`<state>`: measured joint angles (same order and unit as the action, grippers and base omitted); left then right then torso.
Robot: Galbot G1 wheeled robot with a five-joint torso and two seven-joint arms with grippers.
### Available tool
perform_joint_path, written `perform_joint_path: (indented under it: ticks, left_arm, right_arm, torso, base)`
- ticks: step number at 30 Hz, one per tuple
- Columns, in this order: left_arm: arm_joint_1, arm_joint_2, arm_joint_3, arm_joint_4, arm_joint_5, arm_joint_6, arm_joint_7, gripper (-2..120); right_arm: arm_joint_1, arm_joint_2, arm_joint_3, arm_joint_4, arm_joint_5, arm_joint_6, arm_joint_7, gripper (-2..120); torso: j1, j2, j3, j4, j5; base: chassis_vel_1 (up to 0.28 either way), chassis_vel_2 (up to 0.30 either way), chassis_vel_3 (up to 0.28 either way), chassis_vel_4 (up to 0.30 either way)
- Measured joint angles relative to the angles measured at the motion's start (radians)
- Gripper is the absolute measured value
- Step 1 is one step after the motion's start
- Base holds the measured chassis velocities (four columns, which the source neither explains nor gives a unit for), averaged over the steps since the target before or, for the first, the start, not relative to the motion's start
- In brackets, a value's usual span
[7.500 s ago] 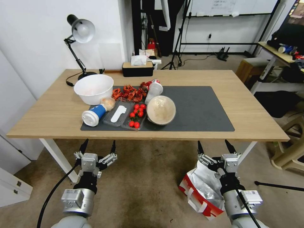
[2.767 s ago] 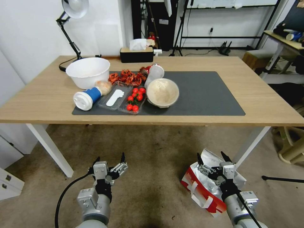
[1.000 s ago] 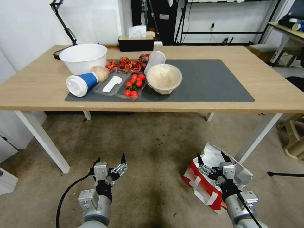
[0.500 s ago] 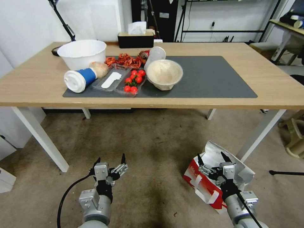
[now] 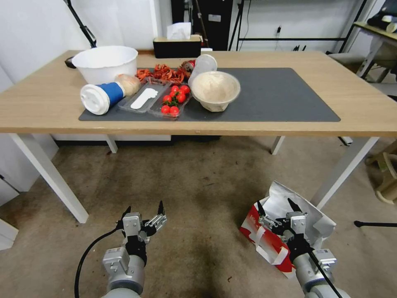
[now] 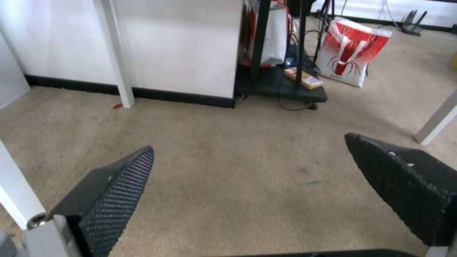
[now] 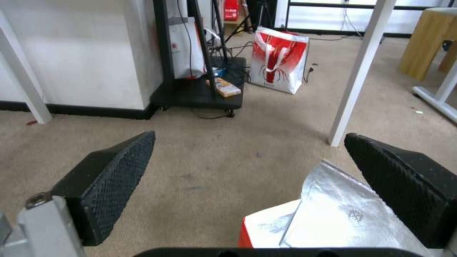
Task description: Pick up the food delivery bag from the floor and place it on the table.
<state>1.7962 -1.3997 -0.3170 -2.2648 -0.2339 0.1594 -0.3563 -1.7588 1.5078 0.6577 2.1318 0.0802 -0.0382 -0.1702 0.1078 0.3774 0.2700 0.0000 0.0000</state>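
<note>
Carpeted floor [image 5: 194,198] fills more of the head view than a moment ago and the table [image 5: 372,116] sits higher, so the camera has dropped as the robot bends; both grippers have moved lower. The right gripper [image 5: 275,212], jaws spread wide, hovers just above the food delivery bag [image 5: 264,244], whose foil-lined mouth [image 7: 342,214] lies right under the claw. The left gripper [image 5: 143,210], also spread, hangs over bare carpet well to the bag's left. Judging by this, the reach has begun; nothing is grasped yet.
</note>
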Motion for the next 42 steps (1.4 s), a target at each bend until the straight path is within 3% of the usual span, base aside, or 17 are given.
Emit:
perform_joint_path:
  ticks: [4,42]
  left_arm:
    - [0.001,0.000,0.000,0.000,0.000,-0.001,0.000,100]
    - [0.003,0.004,0.005,0.002,0.005,-0.006,0.000,100]
  right_arm:
    - [0.000,0.000,0.000,0.000,0.001,0.000,0.000,100]
    - [-0.002,0.008,0.000,-0.011,-0.001,0.007,-0.006,100]
  torso:
    - [-0.002,-0.004,-0.002,0.0000,0.0000]
    - [-0.046,-0.166,-0.119,0.0000,0.0000]
  base:
    - [0.000,0.000,0.000,0.000]
    - [0.000,0.000,0.000,0.000]
